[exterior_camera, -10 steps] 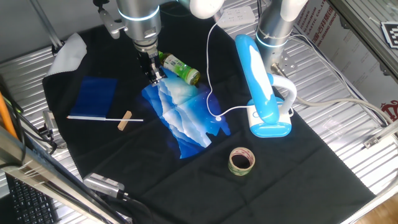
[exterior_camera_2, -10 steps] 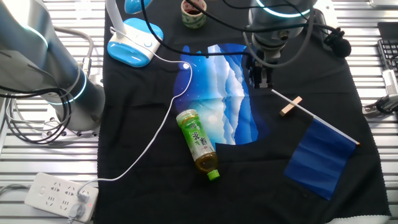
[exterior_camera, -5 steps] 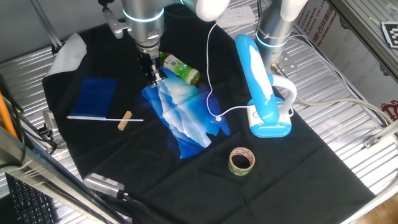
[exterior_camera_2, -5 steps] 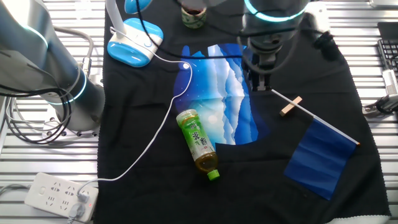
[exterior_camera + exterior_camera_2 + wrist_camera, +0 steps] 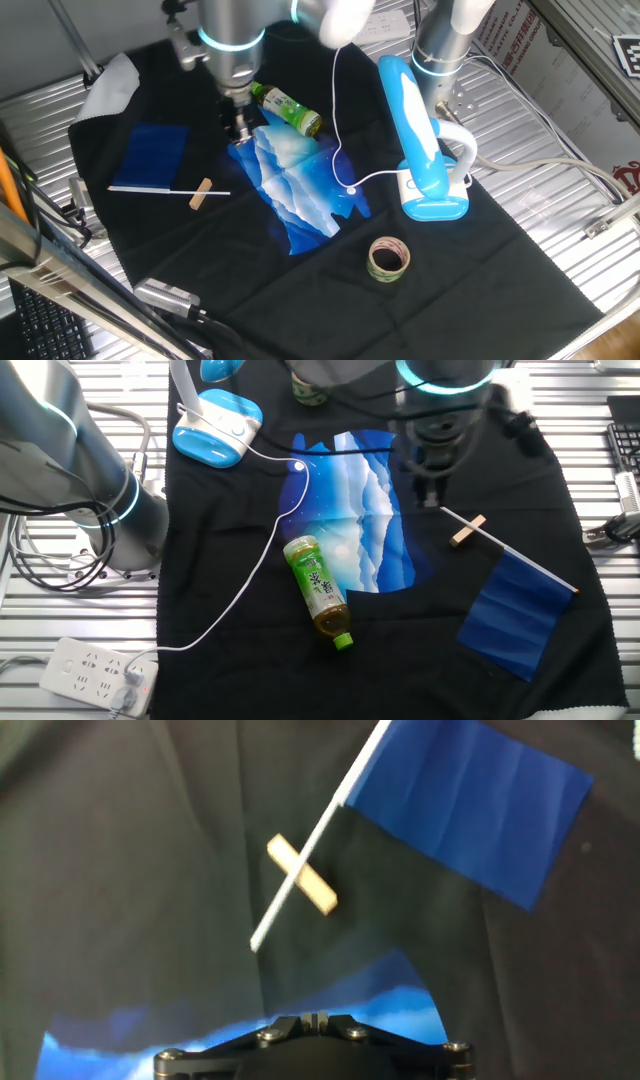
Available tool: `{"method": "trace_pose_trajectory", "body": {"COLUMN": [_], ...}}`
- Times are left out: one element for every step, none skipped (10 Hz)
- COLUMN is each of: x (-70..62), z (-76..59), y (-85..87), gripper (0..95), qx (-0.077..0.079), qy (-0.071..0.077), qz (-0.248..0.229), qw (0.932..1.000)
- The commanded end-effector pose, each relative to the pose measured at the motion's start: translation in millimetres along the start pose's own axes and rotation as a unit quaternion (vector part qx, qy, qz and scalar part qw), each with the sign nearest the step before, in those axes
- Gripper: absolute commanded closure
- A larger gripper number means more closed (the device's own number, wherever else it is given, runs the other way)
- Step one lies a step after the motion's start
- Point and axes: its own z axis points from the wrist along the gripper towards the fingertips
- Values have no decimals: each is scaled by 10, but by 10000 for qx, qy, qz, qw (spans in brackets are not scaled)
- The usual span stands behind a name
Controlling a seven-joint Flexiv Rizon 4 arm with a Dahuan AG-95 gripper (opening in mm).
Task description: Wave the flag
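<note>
From the hand view, nearest to me was the end effector's (image 5: 238,132) own housing at the bottom edge; its fingertips were in frame there, though blurred in both fixed views, so I could tell that it was closed. It held nothing that I could see — it hung above the edge of the blue-and-white patterned cloth (image 5: 355,510), short of the stick's free end.

Just beyond lay the flag (image 5: 470,805), flat on the black sheet (image 5: 250,270) covering the desk (image 5: 560,200), its stick (image 5: 310,845) crossing over one small wooden block (image 5: 301,874). I judged the block was there to prop the stick clear of the sheet, so fingers could close around it.

Farther off I counted one green bottle (image 5: 320,590) lying on its side, one roll of tape (image 5: 388,258), one blue-and-white lamp (image 5: 420,140) with its white cable (image 5: 250,580) trailing to a power strip (image 5: 95,670), and one second arm (image 5: 60,470) parked at the side — none of them, as I read it, in the way of a grasp on the stick.
</note>
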Motion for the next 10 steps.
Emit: {"method": "trace_pose_trajectory", "body": {"x": [-80, -86, -99, -112, -141, -171, -199, -240, -267, -289], "z": [50, 82, 157, 202, 258, 277, 279, 289, 320, 359], "y": [17, 13, 4, 2, 7, 17, 28, 44, 51, 57], "gripper": [950, 950, 950, 950, 950, 950, 950, 950, 950, 950], "qx": [-32, -29, -21, -13, -1, 10, 12, 11, 9, 27], "qy": [-17, -23, -54, -74, -105, -106, -96, -80, -70, -58], "qz": [94, 114, 133, 138, 168, 190, 215, 246, 267, 278], "qw": [9999, 9999, 9999, 9999, 9998, 9998, 9997, 9997, 9996, 9996]}}
